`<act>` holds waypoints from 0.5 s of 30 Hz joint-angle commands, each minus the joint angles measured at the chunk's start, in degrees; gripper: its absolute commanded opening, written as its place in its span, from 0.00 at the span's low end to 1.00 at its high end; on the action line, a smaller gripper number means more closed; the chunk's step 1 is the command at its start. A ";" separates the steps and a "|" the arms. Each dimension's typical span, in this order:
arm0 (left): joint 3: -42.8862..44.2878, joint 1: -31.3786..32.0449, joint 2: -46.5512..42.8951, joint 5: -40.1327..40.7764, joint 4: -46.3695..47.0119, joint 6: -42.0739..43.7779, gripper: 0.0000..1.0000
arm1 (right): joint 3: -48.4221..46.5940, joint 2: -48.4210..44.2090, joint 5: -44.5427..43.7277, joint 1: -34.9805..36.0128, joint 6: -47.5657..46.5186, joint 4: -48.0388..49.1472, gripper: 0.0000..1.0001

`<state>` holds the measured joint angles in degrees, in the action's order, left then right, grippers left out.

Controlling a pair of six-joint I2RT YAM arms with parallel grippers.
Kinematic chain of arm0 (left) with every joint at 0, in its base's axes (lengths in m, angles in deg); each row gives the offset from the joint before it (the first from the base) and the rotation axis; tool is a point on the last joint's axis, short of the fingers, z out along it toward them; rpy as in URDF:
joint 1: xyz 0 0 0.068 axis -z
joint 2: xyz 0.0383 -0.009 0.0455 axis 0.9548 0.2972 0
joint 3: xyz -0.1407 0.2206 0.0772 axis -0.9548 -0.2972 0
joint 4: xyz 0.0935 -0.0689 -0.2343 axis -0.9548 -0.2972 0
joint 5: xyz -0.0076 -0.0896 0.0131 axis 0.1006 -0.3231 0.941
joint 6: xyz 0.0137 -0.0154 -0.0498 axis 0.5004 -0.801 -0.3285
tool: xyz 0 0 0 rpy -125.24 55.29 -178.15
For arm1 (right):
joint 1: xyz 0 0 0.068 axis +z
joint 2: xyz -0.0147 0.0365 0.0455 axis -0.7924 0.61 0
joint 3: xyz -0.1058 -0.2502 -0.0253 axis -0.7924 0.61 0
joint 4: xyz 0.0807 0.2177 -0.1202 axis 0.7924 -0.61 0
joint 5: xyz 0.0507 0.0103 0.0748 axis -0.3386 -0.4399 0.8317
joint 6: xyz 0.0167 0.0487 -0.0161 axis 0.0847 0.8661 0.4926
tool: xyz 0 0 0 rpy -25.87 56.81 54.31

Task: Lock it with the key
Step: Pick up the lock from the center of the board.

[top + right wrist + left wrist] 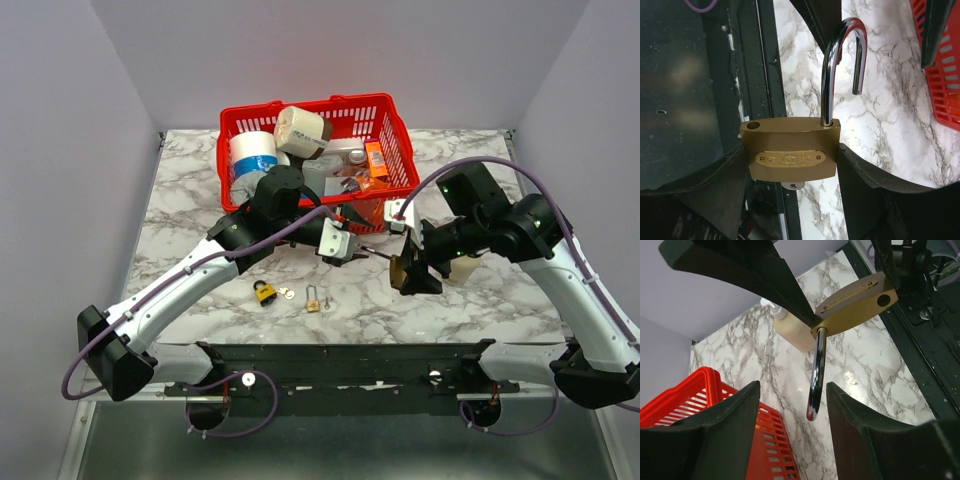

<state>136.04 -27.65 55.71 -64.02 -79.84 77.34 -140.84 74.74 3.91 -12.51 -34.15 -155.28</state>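
Brass padlock [790, 142] up off the tabletop [500, 300], over its middle, a bit toward right edge. Pinched across the body by R gripper [418, 272]. Shackle [832, 65] open, free leg turned away from its hole [753, 125]. Key [792, 185] stub at underside. Shackle's long axis pointing toward left edge, straight into L gripper [793, 387]: nearer arm, jaws spread, straddling the shackle, apparently w/o contact. Prob. next: swing free leg back over hole, press home, turn key.

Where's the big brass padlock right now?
The padlock sits right of centre in the top view, clamped in the right gripper, its open shackle between the fingers of the left gripper.
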 commanded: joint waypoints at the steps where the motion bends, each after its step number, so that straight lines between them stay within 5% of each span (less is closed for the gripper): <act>1: 2.34 1.08 0.59 -0.83 -2.23 2.87 0.61 | -2.24 0.44 0.79 1.41 1.42 0.40 0.30; 15: 3.13 2.14 1.30 -1.26 -5.92 4.89 0.35 | -3.38 1.06 0.35 2.81 2.30 0.84 0.29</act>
<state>136.93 -26.08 56.32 -64.02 -85.09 80.03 -141.41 76.12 3.50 -10.59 -32.66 -155.30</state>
